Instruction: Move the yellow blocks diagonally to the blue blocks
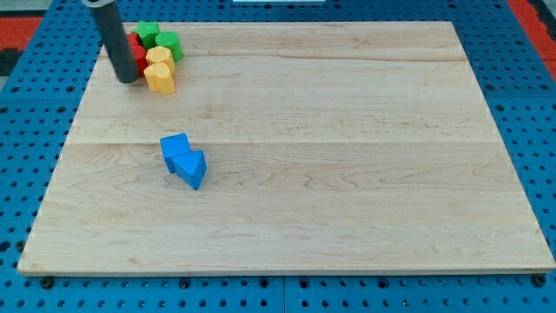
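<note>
Two yellow blocks sit together near the board's top left: one (pixel 159 57) above, one (pixel 160 77) below, touching each other. Two blue blocks lie lower down, left of centre: a blue cube-like block (pixel 175 148) and a blue triangular block (pixel 192 168), touching. My tip (pixel 127 79) rests on the board just left of the lower yellow block, a small gap apart. The rod hides part of a red block.
A red block (pixel 138 52) sits between the rod and the yellow blocks. A green star-shaped block (pixel 147 33) and a green round block (pixel 168 43) sit above the yellow ones. The wooden board (pixel 347 156) lies on a blue pegboard.
</note>
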Controlling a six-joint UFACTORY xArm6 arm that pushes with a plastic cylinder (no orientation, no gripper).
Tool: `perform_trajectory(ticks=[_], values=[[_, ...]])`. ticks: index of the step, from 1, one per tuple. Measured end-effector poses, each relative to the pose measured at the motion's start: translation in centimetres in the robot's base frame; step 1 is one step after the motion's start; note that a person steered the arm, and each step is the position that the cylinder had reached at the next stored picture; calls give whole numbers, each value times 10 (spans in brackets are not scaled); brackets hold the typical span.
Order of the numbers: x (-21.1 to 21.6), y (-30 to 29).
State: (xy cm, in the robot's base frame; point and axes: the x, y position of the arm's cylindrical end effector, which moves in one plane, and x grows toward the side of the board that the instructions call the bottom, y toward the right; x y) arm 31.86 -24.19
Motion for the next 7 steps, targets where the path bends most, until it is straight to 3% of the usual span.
perform_trajectory(ticks=[1, 2, 3, 4, 5, 6, 7], values=[[-29, 9], [-43, 56], [-19, 94], [31, 109], [65, 91], [88, 18], [44, -17]])
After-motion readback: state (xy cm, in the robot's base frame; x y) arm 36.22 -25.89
